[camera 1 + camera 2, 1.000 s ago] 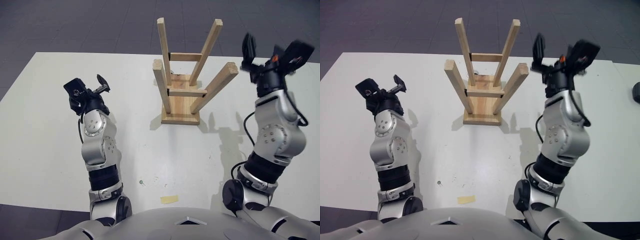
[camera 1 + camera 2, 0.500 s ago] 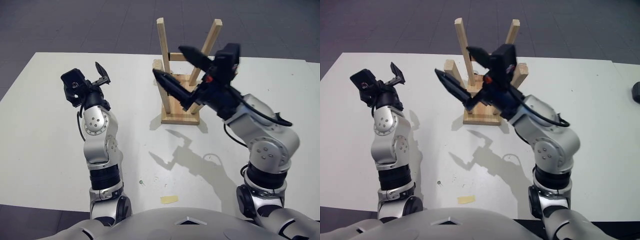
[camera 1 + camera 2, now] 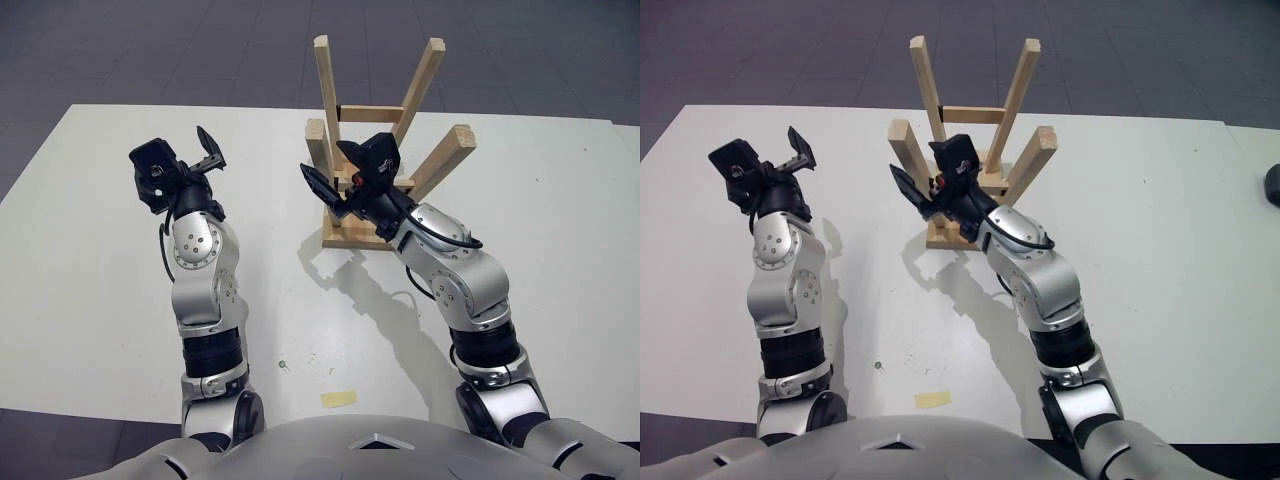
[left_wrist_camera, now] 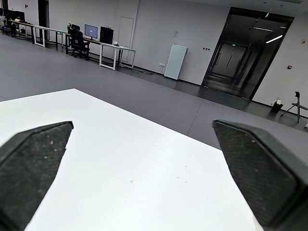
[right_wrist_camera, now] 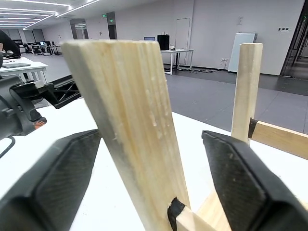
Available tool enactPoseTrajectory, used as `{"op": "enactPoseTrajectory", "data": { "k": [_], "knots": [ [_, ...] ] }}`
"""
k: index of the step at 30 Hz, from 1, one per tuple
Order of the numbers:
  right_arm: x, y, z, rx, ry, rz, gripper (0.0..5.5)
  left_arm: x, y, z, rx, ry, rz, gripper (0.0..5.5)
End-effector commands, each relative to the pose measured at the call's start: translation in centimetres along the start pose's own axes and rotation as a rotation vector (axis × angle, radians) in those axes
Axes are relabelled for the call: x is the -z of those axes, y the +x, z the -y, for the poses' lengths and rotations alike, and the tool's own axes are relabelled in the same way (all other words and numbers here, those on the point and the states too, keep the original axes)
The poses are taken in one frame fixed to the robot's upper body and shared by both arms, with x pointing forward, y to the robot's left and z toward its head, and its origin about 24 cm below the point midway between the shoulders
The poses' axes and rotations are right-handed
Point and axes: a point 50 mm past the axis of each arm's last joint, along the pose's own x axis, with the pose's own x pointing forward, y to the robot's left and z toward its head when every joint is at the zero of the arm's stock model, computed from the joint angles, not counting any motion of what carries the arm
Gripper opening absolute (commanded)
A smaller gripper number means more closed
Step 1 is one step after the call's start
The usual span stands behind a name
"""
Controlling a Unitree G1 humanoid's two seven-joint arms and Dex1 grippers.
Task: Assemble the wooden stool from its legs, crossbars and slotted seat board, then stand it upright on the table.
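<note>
The wooden stool (image 3: 360,236) stands upside down on the white table (image 3: 90,260), seat board down and four legs pointing up, with crossbars (image 3: 371,113) joining them. My right gripper (image 3: 336,170) is open and straddles the front left leg (image 5: 126,96), one pad (image 5: 62,178) close against one side and the other pad (image 5: 236,178) a little off the opposite side. A second leg (image 5: 246,82) and a crossbar (image 5: 279,138) rise behind it. My left gripper (image 4: 144,159) is open and holds nothing, raised over the table left of the stool (image 3: 192,160).
A scrap of yellow tape (image 3: 338,398) and a small green speck (image 3: 283,364) lie near the table's front edge. A dark object (image 3: 1272,185) sits at the far right edge. Wide bare table lies left and right of the stool.
My right arm swung down from its raised place at the right and across to the stool; its open gripper now straddles the front left leg. The left gripper shifted only slightly.
</note>
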Motion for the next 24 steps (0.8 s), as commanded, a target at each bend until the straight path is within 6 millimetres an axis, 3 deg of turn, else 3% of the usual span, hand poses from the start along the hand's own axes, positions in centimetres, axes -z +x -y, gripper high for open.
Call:
{"op": "enactPoseTrajectory", "data": {
  "k": [1,6,13,18,24],
  "knots": [
    [0.5,0.1,-0.2,-0.01,0.019,-0.016,3.04,-0.1,0.0,0.3,0.004,0.004,0.007,5.4],
    [1.0,0.0,-0.4,-0.031,0.039,-0.043,2.27,0.1,0.0,0.3,0.004,0.008,0.002,5.4],
    [1.2,-1.9,1.2,-0.149,0.021,-0.088,2.22,0.2,0.0,0.2,-0.001,0.011,-0.001,5.4],
    [1.0,-5.3,3.9,-0.353,-0.048,-0.198,2.17,0.2,0.1,0.0,-0.002,0.017,0.0,5.4],
    [-0.3,-8.7,8.8,-0.549,-0.143,-0.337,2.01,0.2,0.1,-0.1,0.004,0.026,-0.005,5.4]
  ]
}}
